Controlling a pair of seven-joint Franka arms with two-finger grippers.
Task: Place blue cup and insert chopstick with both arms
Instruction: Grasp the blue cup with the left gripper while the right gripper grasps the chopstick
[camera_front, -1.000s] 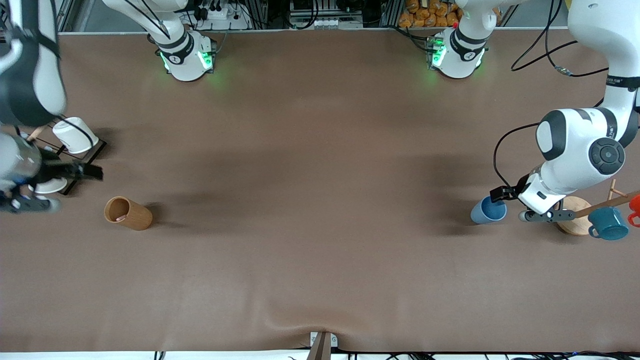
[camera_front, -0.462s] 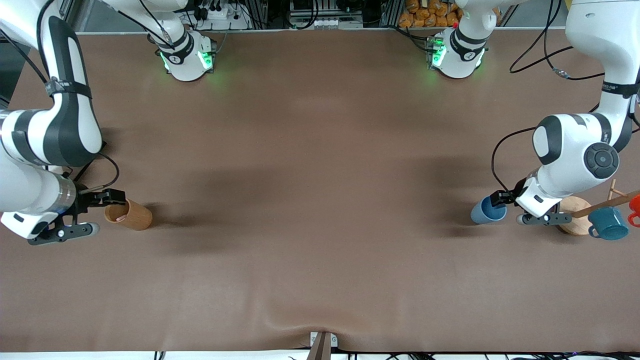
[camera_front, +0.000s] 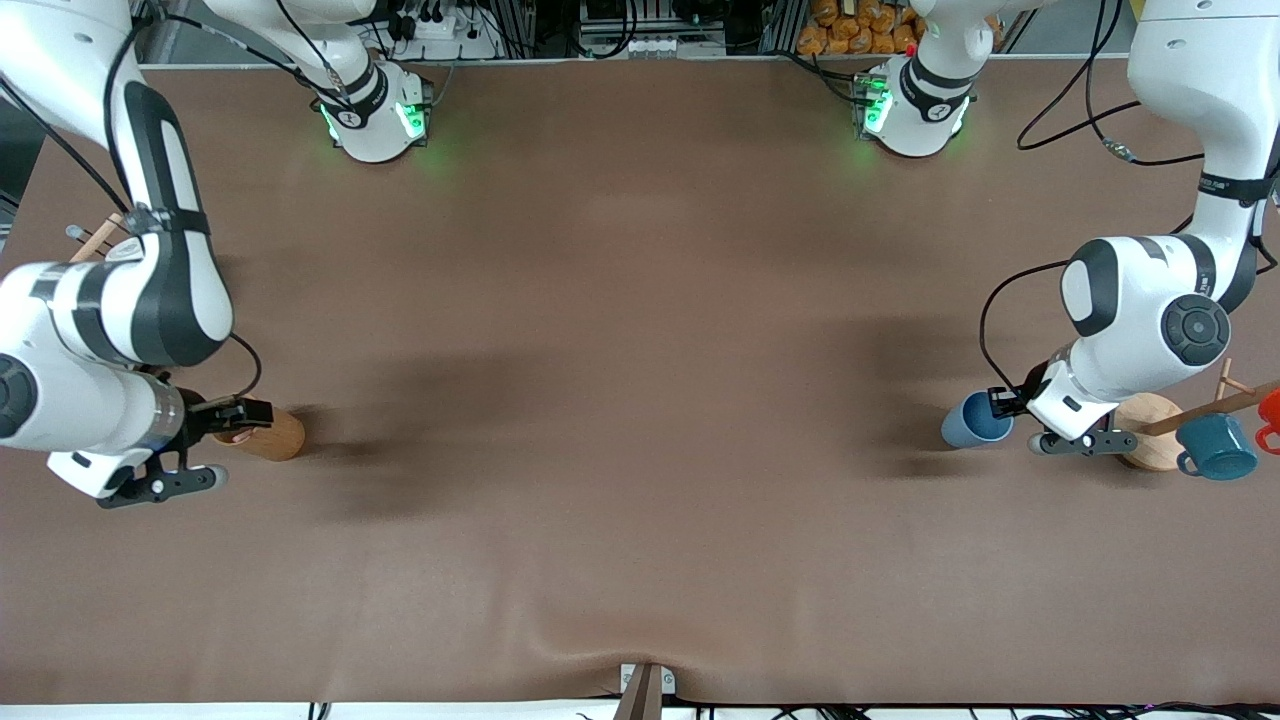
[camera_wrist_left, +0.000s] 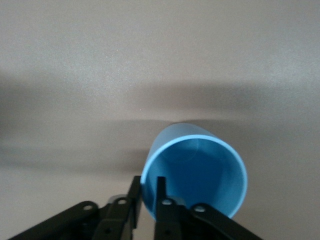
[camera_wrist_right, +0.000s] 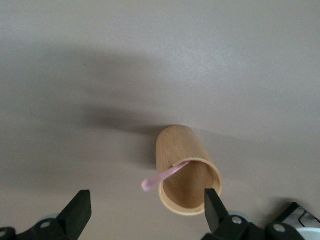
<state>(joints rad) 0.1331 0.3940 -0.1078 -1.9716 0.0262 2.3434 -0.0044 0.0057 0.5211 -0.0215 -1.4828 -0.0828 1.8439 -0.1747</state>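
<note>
The blue cup (camera_front: 968, 424) stands near the left arm's end of the table, beside the cup rack. My left gripper (camera_front: 1000, 404) is at its rim. In the left wrist view the cup (camera_wrist_left: 197, 167) fills the lower middle and the left gripper (camera_wrist_left: 147, 186) has one finger inside and one outside the wall, still closing on it. A brown cylinder (camera_front: 278, 438) sits near the right arm's end. A pinkish chopstick (camera_wrist_right: 161, 178) sticks out of the cylinder's mouth (camera_wrist_right: 187, 172). My right gripper (camera_front: 238, 414) is at that mouth, and the right wrist view shows it (camera_wrist_right: 146, 205) wide open and empty.
The cup rack's round wooden base (camera_front: 1152, 452) stands close to the left gripper, with a teal mug (camera_front: 1220, 447) and a red mug (camera_front: 1270, 410) hanging on its pale rods. A wooden rod tip (camera_front: 98, 238) shows beside the right arm.
The right arm has swung down from the white cups' stand to the brown cylinder's mouth. The left gripper has shifted slightly at the blue cup's rim.
</note>
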